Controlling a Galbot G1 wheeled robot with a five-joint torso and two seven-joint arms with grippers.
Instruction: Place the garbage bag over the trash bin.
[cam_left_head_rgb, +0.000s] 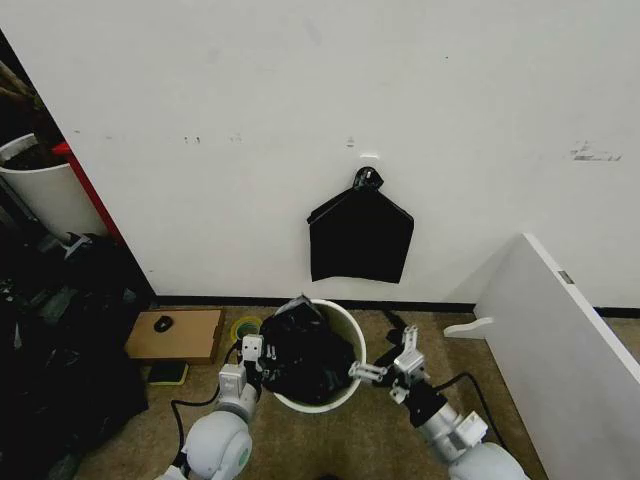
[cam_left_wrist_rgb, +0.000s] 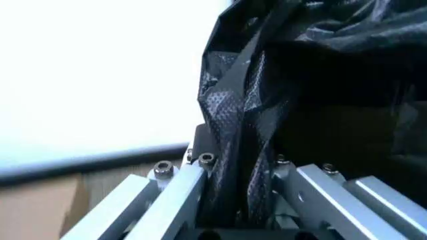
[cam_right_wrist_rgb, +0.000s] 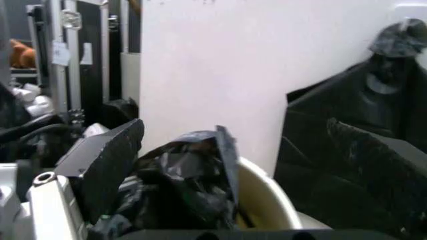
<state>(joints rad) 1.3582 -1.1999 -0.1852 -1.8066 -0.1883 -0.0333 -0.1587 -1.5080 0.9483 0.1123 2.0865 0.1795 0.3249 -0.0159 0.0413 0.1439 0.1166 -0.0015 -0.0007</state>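
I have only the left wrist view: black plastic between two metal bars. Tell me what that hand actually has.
Observer: The left hand is shut on the garbage bag at the left side of the trash bin.
Operator: Report where the bag sits.
Observer: It is bunched in the bin's mouth, spilling over the far-left rim; the near and right rim are bare white.
Operator: Give me the other hand.
Observer: The right hand is at the bin's right rim, open, one finger beside the bag's folds.
Operator: Name anything black nearby.
Observer: A knotted black bundle hangs on the wall above the bin.
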